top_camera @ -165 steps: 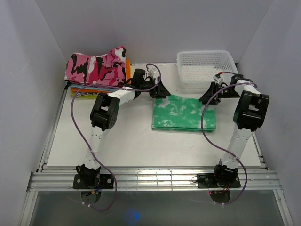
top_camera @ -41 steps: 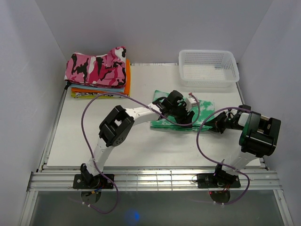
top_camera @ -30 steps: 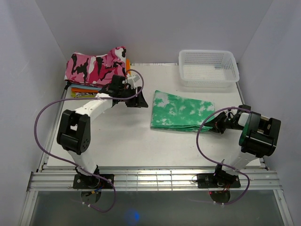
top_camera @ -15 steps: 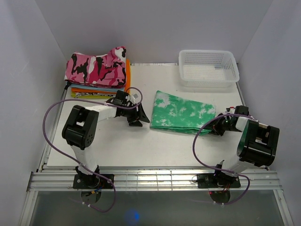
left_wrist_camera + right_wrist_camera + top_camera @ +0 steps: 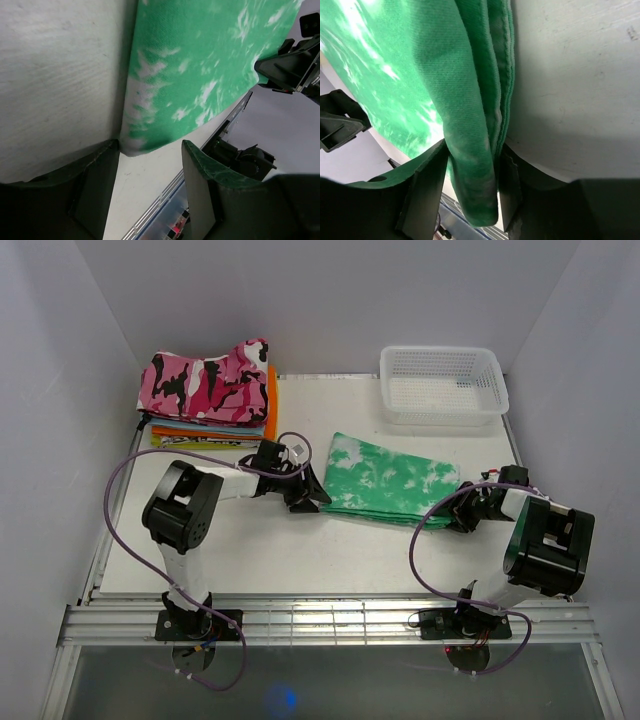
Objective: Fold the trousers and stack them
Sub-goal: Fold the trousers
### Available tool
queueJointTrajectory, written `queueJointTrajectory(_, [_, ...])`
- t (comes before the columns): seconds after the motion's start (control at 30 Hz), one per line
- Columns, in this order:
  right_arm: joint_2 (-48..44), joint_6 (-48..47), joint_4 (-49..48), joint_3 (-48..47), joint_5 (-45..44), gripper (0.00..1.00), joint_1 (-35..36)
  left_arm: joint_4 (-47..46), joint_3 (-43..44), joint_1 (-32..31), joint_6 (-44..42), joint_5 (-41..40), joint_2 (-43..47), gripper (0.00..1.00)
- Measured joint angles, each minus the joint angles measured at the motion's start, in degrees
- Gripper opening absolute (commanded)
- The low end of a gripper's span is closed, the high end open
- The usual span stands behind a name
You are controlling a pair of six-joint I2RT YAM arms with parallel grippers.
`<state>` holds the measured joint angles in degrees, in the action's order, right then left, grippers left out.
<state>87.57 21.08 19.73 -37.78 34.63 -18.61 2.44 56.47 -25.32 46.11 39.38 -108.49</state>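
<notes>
Left wrist view: we should close our spread left gripper (image 5: 150, 170) deep on the trousers (image 5: 200, 65) that lie between the right gripper's open fingers.

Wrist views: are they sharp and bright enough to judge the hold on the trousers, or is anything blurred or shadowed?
Left wrist: the weave of the trousers is sharp; the left end effector is dark, with shadow along the cloth edge. Right wrist: the fold is crisp inside the right end effector, which is underexposed. Top external: even light, soft shadows, a blue glare spot near the bottom.
</notes>
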Motion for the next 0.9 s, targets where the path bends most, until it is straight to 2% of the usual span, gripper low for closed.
queueJointTrajectory(0.1, [-0.39,0.11,0.48,0.0,0.04,0.56,0.0,-0.35,-0.5,-1.18,1.36,-0.92,0.0,0.63])
queueJointTrajectory(0.2, [-0.66,0.11,0.9,-0.02,0.26,0.56,0.0,-0.13,-0.48,-1.46,2.19,-1.62,-0.02,0.62])
queueJointTrajectory(0.27, [-0.66,0.07,1.05,-0.04,0.13,0.51,0.0,0.44,-0.17,-1.64,2.64,-1.99,-0.2,0.6])
queueJointTrajectory(0.3, [-0.66,0.0,1.14,-0.04,0.0,0.44,0.0,0.83,0.15,-1.73,2.73,-2.25,-0.35,0.59])
queueJointTrajectory(0.4, [-0.46,-0.26,1.53,-0.02,-1.42,0.31,0.0,1.66,1.2,-1.99,3.08,-3.1,-0.98,0.55])
queueJointTrajectory(0.47, [-0.42,-0.26,1.64,-0.02,-1.51,0.3,0.07,1.92,1.66,-2.19,3.17,-3.56,-1.31,0.51])
queueJointTrajectory(0.5, [-0.42,-0.26,1.66,-0.02,-1.51,0.23,0.07,2.01,1.86,-2.27,3.19,-3.8,-1.53,0.47])
queueJointTrajectory(0.53, [-0.35,-0.26,1.68,-0.02,-1.49,0.2,0.04,2.1,2.05,-2.29,3.19,-3.93,-1.73,0.39])
queueJointTrajectory(0.63, [-0.09,-0.28,1.86,-0.22,-1.36,0.13,0.04,2.4,2.73,-2.38,2.8,-4.63,-2.73,0.25])
queueJointTrajectory(0.67, [0.02,-0.31,2.1,-0.44,-1.38,0.11,0.07,2.54,3.02,-2.45,2.47,-4.68,-2.93,0.12])
queueJointTrajectory(0.73, [0.13,-0.5,2.67,-0.85,-1.49,0.08,0.17,3.08,3.67,-2.58,1.7,-4.98,-3.04,0.0])
queueJointTrajectory(0.9, [0.28,-1.09,4.61,-2.67,-2.03,0.08,1.07,4.81,5.2,-2.95,-2.69,-6.29,-2.75,0.0])
